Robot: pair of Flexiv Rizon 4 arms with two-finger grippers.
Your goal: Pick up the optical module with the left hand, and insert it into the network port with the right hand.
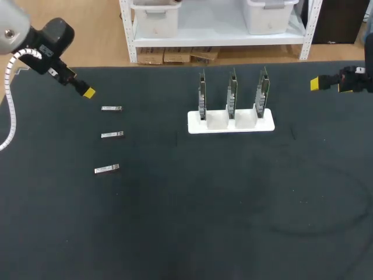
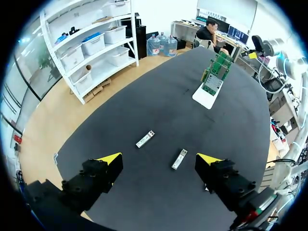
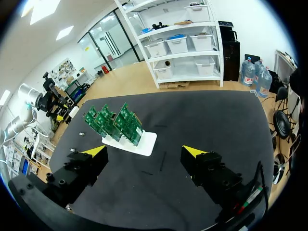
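Three small silver optical modules lie in a column on the black table's left side: a far one (image 1: 111, 108), a middle one (image 1: 112, 135) and a near one (image 1: 107, 169). My left gripper (image 1: 87, 92) hovers open above the table, up and left of the far module, holding nothing. In the left wrist view two modules (image 2: 145, 139) (image 2: 179, 159) lie ahead of the open left gripper (image 2: 160, 159). Three upright green network cards (image 1: 232, 93) stand in a white holder (image 1: 217, 122) at mid-table. My right gripper (image 1: 315, 84) (image 3: 144, 151) hangs open and empty to the right of the cards (image 3: 113, 122).
The white holder (image 3: 144, 142) lies ahead of my right gripper, and the same holder (image 2: 208, 94) lies far ahead of my left. A black mat (image 1: 192, 221) covers the table. Faint cable-like marks curve across its near right part.
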